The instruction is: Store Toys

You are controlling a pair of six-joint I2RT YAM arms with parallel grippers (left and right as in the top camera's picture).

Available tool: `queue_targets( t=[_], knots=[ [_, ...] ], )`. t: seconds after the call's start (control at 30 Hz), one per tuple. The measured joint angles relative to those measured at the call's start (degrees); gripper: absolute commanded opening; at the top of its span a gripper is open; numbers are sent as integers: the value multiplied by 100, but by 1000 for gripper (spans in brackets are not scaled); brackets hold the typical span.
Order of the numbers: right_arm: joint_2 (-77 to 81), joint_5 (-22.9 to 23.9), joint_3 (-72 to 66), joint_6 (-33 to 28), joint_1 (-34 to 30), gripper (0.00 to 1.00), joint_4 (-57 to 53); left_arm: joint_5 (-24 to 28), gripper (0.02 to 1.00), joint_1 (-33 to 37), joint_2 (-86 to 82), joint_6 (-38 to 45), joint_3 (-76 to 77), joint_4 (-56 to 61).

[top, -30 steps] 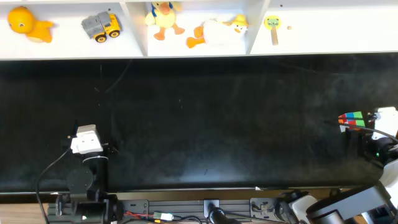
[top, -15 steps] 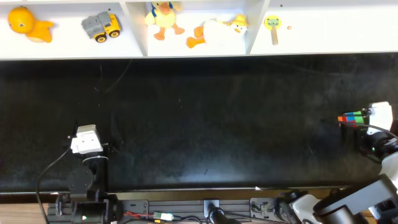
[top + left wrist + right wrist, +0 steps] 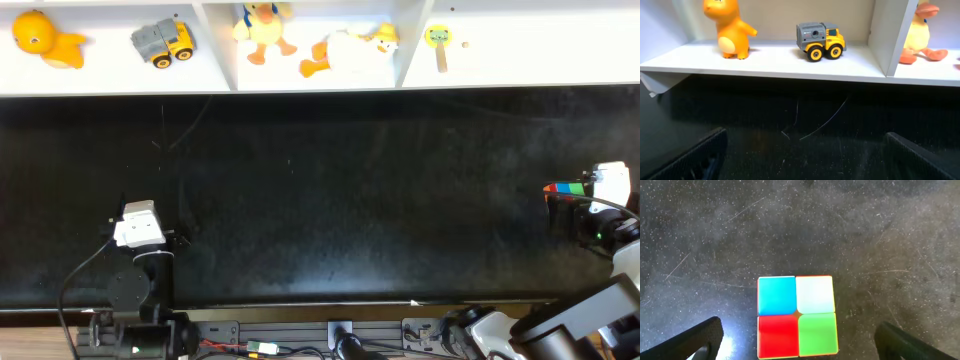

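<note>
At the near left, the left gripper (image 3: 805, 145) is held well above the table (image 3: 330, 200), its jaws spread wide with nothing between them. Along the far edge a white shelf (image 3: 320, 82) is seen. An orange toy (image 3: 45, 38) and a truck (image 3: 163, 42) stand in its left bay, two plush ducks (image 3: 262, 30) lie in the middle bay, and a small green toy (image 3: 438, 38) lies in the right bay. At the right edge of the table, well apart from the shelf, the cube (image 3: 796, 316) lies flat, with blue, white, red and green squares facing up. The right gripper (image 3: 797, 326) is held just above it, jaws wide open, a finger to either side and neither touching.

The cube is judged to be light, rigid plastic with smooth, rather slippery faces. It is unlikely to be crushed, but its layers may be twisted if it is pinched off-centre. It is best taken across two opposite flat sides, centred, with the fingers square to the faces rather than on corners.
</note>
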Motion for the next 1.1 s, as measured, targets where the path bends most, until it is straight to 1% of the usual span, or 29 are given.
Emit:
queue_targets(
  t=[0.23,0.47,0.63,0.87,1.1],
  knots=[
    [94,4,0,9,0,980,-44,0,998,0,0,0,0,0],
    [313,153,0,24,151,969,-39,0,998,0,0,0,0,0],
    [341,203,0,76,297,882,-37,0,998,0,0,0,0,0],
    [341,341,0,140,326,752,-31,0,998,0,0,0,0,0],
    [341,492,0,286,326,682,63,0,998,0,0,0,0,0]
  ],
)
